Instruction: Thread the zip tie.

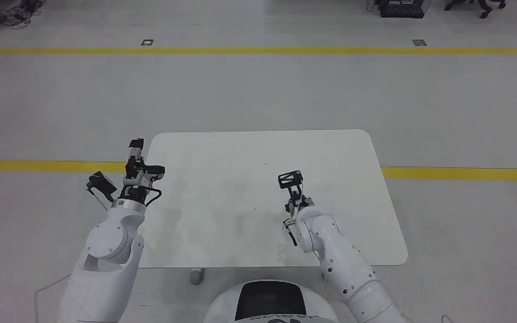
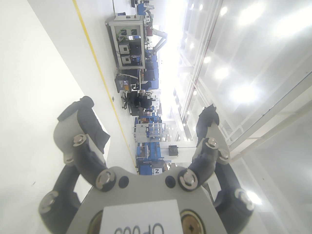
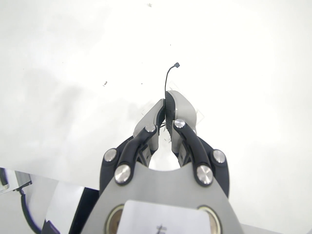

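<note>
A thin black zip tie (image 3: 166, 80) sticks out from between the fingertips of my right gripper (image 3: 167, 98), which is shut on it. Its small square head (image 3: 177, 64) curls over at the free end, above the white table (image 3: 73, 49). In the top view the right gripper (image 1: 291, 181) hangs over the table's middle, toward the near side. My left gripper (image 2: 146, 109) is open with nothing between its fingers and faces out into the room. It is raised at the table's left edge (image 1: 144, 160).
The white table (image 1: 242, 153) shows a few small dark specks (image 3: 105, 83) and bare surface around the right gripper. Beyond the table lies a grey floor with yellow lines (image 1: 258, 51). Machinery racks (image 2: 126, 42) stand far off in the room.
</note>
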{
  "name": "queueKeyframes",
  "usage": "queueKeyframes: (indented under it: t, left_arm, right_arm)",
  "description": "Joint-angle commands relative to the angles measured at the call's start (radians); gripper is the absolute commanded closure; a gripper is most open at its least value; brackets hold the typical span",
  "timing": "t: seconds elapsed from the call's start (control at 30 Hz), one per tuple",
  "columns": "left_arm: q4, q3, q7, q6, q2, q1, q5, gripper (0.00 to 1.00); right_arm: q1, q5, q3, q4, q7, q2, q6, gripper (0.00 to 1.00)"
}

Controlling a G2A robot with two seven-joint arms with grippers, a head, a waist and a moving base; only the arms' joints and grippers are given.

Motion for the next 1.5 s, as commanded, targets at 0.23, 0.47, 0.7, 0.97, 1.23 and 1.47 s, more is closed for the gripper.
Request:
queueKeyframes:
  t: [0.23,0.47,0.7,0.97,1.23,1.47]
  left_arm:
    - [0.0,0.0,0.0,0.0,0.0,0.0,0.0,0.0]
    - [0.0,0.0,0.0,0.0,0.0,0.0,0.0,0.0]
    - [0.0,0.0,0.0,0.0,0.0,0.0,0.0,0.0]
    - [0.0,0.0,0.0,0.0,0.0,0.0,0.0,0.0]
    - [0.0,0.0,0.0,0.0,0.0,0.0,0.0,0.0]
    - [0.0,0.0,0.0,0.0,0.0,0.0,0.0,0.0]
  right_arm:
    - [0.001,0.083,0.028,-0.005,0.003,-0.003,0.0,1.0]
    - [-0.016,0.276,0.125,-0.027,0.007,0.009,-0.133,1.0]
    - [-0.024,0.564,0.273,-0.008,0.046,0.036,-0.419,1.0]
    - [0.014,0.876,0.347,0.067,0.166,0.081,-0.585,1.0]
    - [0.066,1.103,0.292,0.109,0.248,0.147,-0.585,1.0]
    - [0.097,1.169,0.227,0.126,0.239,0.199,-0.585,1.0]
